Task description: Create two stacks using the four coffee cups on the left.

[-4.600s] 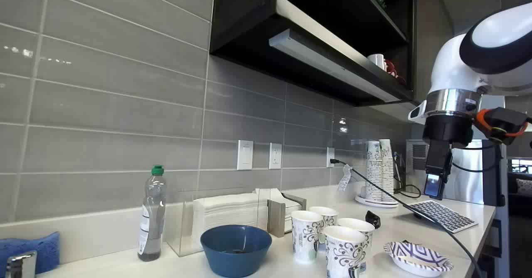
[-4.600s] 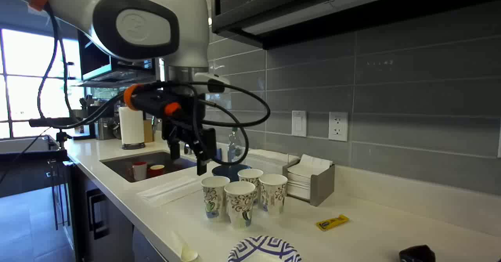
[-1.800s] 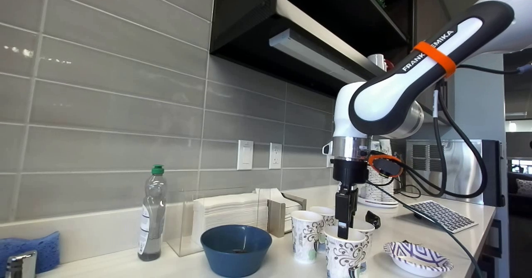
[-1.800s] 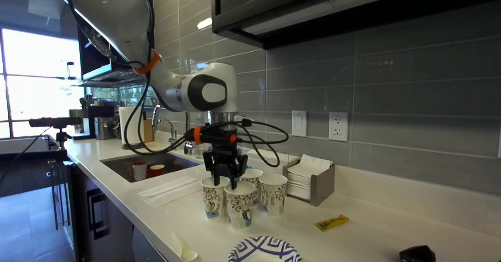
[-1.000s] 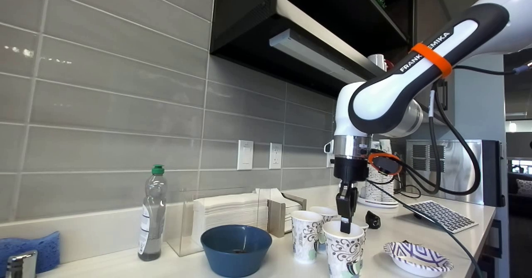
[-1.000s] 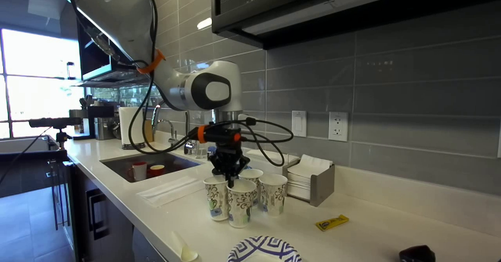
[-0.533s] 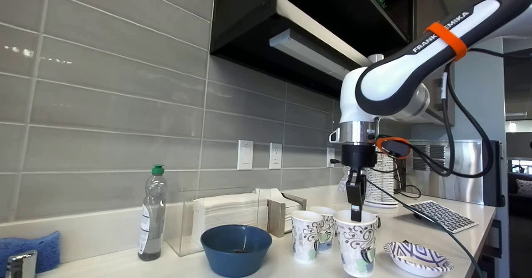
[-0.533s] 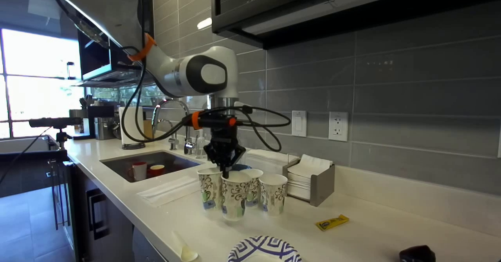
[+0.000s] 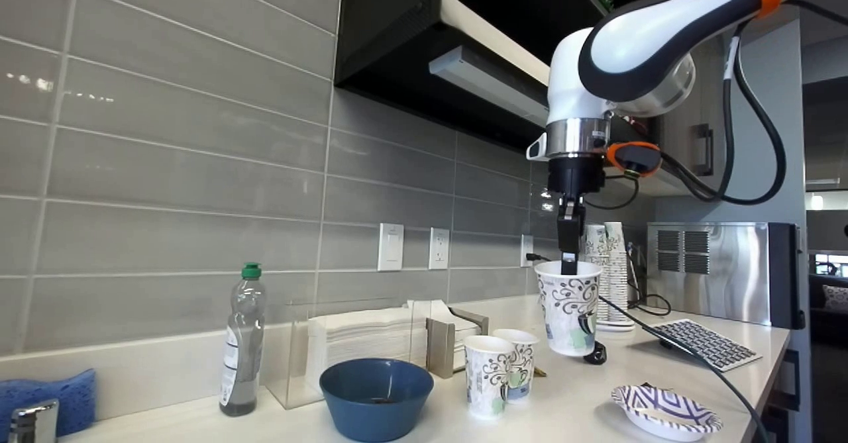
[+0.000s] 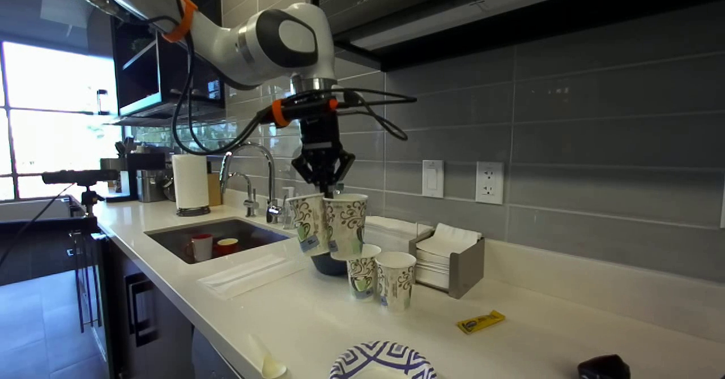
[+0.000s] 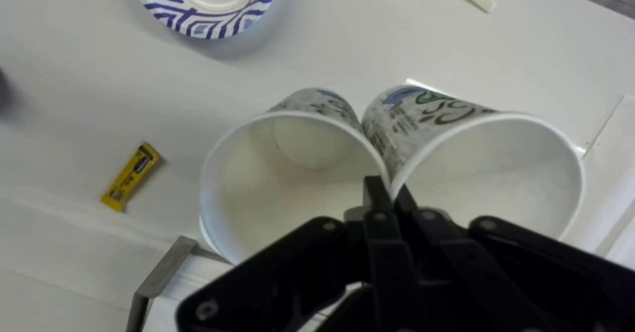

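My gripper is shut on the touching rims of two white patterned coffee cups, with one finger inside each. Both hang in the air above the counter. In the wrist view, one held cup opens on the left and the other held cup leans away on the right. One held cup shows in an exterior view and hides its partner behind it. Below, two more coffee cups stand upright and close together on the counter: a cup nearer the bowl and a cup beside the napkin holder. No cups are nested.
A blue bowl sits near the standing cups, with the napkin holder behind them. On the counter lie a patterned plate, a yellow packet and a dark object. A soap bottle stands by the wall, to the left of a dark cabinet.
My gripper came down between two cups, closed on their adjoining walls and lifted both. Over the last half second they rose clear of the counter. The two standing cups stayed put.
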{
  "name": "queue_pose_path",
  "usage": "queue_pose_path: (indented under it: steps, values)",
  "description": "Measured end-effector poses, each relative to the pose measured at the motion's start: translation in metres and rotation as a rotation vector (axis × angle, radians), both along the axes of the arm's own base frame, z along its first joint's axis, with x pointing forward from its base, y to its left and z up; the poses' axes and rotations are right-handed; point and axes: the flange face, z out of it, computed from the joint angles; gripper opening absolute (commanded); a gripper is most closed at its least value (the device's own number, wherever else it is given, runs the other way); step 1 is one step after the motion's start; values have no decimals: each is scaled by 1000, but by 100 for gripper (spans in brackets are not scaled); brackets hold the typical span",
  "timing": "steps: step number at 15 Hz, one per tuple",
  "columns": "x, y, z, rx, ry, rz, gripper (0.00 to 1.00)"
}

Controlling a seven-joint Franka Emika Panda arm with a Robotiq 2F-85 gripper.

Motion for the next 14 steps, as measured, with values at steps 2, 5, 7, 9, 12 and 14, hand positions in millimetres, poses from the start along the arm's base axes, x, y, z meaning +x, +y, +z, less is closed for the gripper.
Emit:
queue_pose_path:
  steps: [2, 5, 7, 9, 12, 14]
  values:
    - [8, -1, 16, -3, -29, 26, 1]
    - [22, -5, 28, -5, -52, 58, 1]
    - [35, -10, 29, -6, -61, 74, 1]
    - [48, -14, 28, -2, -68, 83, 1]
    - [64, -18, 20, 9, -72, 81, 1]
    - [73, -19, 13, 26, -71, 73, 1]
